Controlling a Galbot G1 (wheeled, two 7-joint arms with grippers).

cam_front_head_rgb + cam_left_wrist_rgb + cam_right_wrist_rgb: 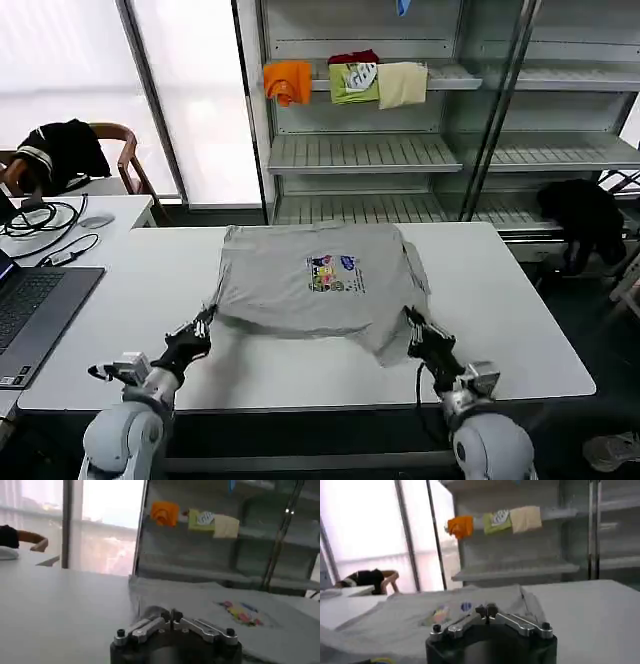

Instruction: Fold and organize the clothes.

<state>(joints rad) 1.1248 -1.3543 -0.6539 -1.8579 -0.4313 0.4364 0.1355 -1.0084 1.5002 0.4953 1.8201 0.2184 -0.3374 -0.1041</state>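
Item one: grey shirt [320,285], short-sleeved, lying print side up in the middle of the white table [520,320]. Small multicoloured chest print [332,273] faces up. The far edge lies flat; the near edge is raised off the tabletop at both corners and sags between them. Its right side is folded over and bunched.

Item two: my left gripper [203,325], low over the near left part of the table, fingers pressed together on the near left corner of the shirt. From the left wrist, my fingertips [170,616] meet with grey cloth gathered at them.

Item three: my right gripper [413,325], low over the near right part of the table, fingers pinching the bunched near right corner of the shirt. From the right wrist, the tips [487,611] are closed together at the cloth's edge.

Item four: laptop [30,310] and cables [45,222] on the table's left side, well apart from the shirt.

Item five: shelving [400,150] behind the table, holding folded orange [288,80], green [354,80] and cream cloths [402,84].
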